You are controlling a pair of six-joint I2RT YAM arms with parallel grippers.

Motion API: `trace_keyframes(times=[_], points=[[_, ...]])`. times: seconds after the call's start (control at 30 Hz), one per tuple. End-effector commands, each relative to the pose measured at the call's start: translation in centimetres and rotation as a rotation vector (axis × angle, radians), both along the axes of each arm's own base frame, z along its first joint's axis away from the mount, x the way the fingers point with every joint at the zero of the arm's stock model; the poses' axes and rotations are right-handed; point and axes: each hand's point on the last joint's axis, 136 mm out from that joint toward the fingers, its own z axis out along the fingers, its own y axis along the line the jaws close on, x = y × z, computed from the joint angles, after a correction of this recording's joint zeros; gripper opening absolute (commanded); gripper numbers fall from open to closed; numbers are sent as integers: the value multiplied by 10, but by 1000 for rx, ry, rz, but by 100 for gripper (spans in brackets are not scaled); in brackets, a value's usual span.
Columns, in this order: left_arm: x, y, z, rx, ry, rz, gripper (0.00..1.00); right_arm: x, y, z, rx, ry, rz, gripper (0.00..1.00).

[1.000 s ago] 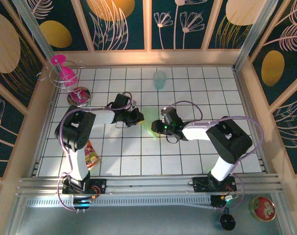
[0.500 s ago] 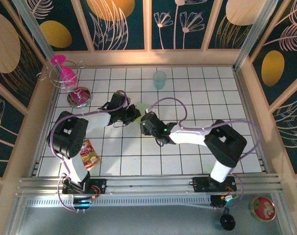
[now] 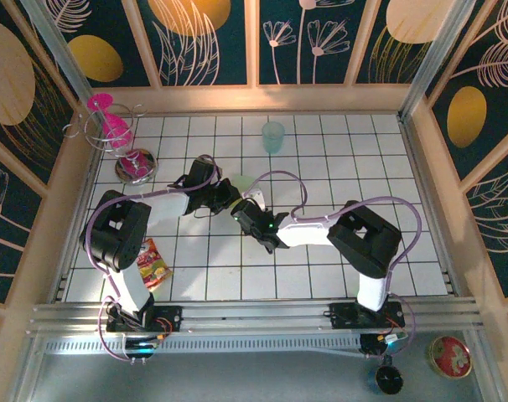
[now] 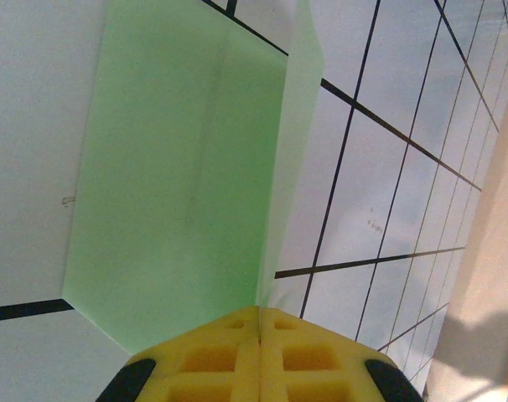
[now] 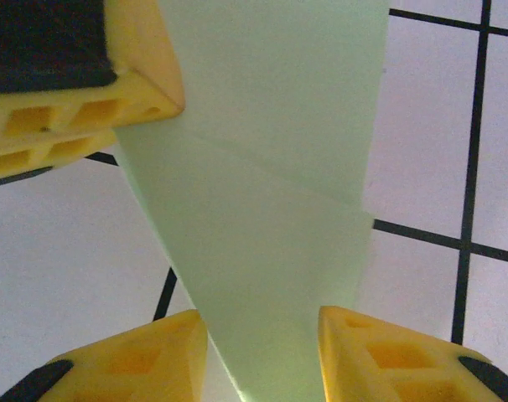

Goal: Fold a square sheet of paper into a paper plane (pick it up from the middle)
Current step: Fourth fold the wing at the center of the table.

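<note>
- At table (image 3: 338, 268) centre, the folded green paper (image 3: 240, 182) lies with its long axis running 6 to 12 o'clock in the left wrist view.
- Left gripper (image 4: 260, 316) is pressed together, pinching the paper's 6 o'clock corner.
- Right gripper (image 5: 262, 328) is spread, straddling the paper.

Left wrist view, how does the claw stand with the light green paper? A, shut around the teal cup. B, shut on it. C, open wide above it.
B: the left claw has its yellow fingers pressed together, and the green paper runs out from the seam between their tips.
</note>
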Motion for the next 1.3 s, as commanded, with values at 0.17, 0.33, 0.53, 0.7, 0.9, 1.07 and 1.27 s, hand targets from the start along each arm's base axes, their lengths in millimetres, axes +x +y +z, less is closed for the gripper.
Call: trace_keyframes(times=[0.17, 0.33, 0.53, 0.7, 0.9, 1.07, 1.27], points=[[-2, -1, 6, -8, 1, 7, 7, 13, 2, 3, -47, -79, 9, 38], [-3, -1, 5, -8, 6, 4, 8, 15, 1, 5, -69, -100, 11, 35], [-3, 0, 6, -4, 4, 3, 10, 15, -1, 4, -82, -102, 13, 29], [2, 1, 12, 18, -14, -5, 20, 11, -4, 2, -84, -96, 31, 21], [23, 28, 31, 77, -76, 60, 45, 2, 2, -2, -35, -36, 108, 10], [34, 62, 55, 123, -140, 137, 58, -3, 9, -3, 34, 18, 161, 5], [28, 79, 58, 132, -173, 170, 61, -3, 13, 3, 92, 53, 197, 2]])
